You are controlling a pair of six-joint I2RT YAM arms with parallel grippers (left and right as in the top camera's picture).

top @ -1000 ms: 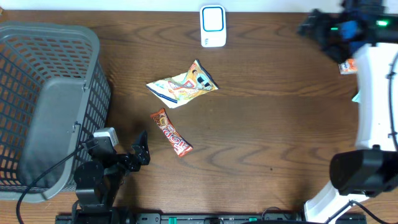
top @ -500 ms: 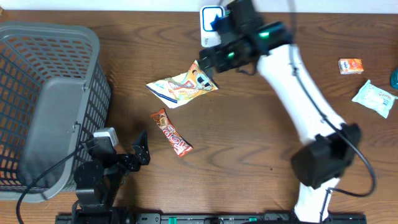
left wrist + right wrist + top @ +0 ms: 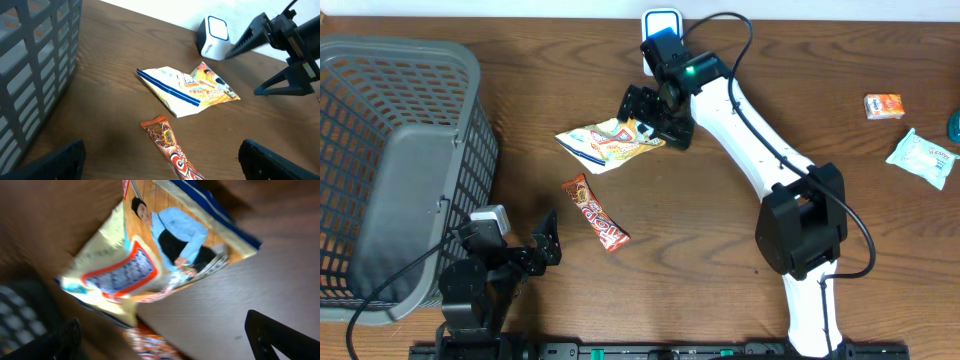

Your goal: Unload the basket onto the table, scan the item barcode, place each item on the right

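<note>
Right tool (image 3: 652, 118) — now over snack bag (image 3: 600, 143)

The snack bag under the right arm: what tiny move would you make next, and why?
Probably lower the right end effector and close it on the snack bag. Its jaws stand open over the bag's right end, nothing is held, and the bag lies flat on the table, short of the scanner.
</note>
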